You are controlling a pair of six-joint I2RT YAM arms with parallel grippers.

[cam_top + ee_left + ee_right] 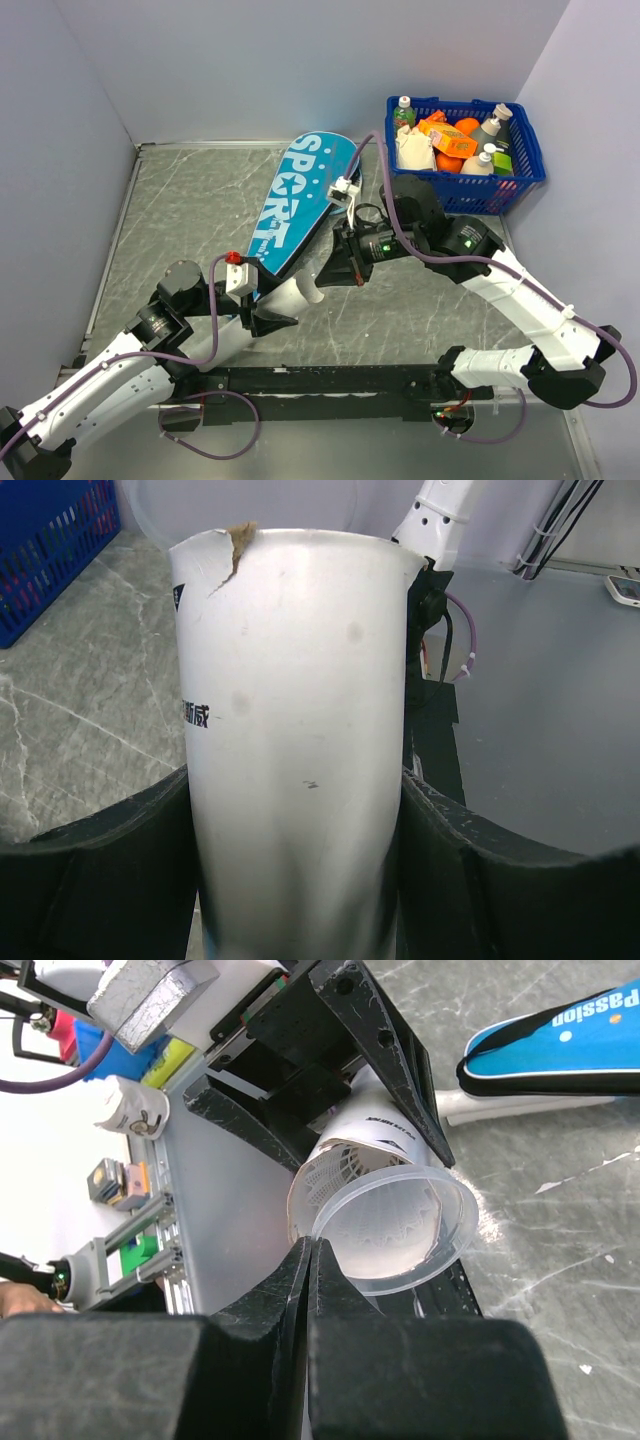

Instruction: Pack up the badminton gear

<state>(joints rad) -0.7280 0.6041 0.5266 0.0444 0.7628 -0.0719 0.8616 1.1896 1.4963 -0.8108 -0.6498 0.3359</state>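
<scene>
My left gripper (300, 815) is shut on the long white tube (300, 710), which points up and to the right in the top view (292, 297). A white feather shuttlecock (325, 1173) shows inside the tube's open mouth. My right gripper (311, 1250) is shut on the rim of a clear round cap (405, 1230) and holds it right at that mouth, slightly offset. The right gripper also shows in the top view (335, 272). The blue bag lettered SPORT (300, 195) lies flat behind both grippers. No racket shows clearly.
A blue mesh basket (465, 190) full of bottles and packets stands at the back right. A white rod-like piece (500, 1110) lies by the bag's narrow end (560, 1045). Grey walls enclose the table on three sides.
</scene>
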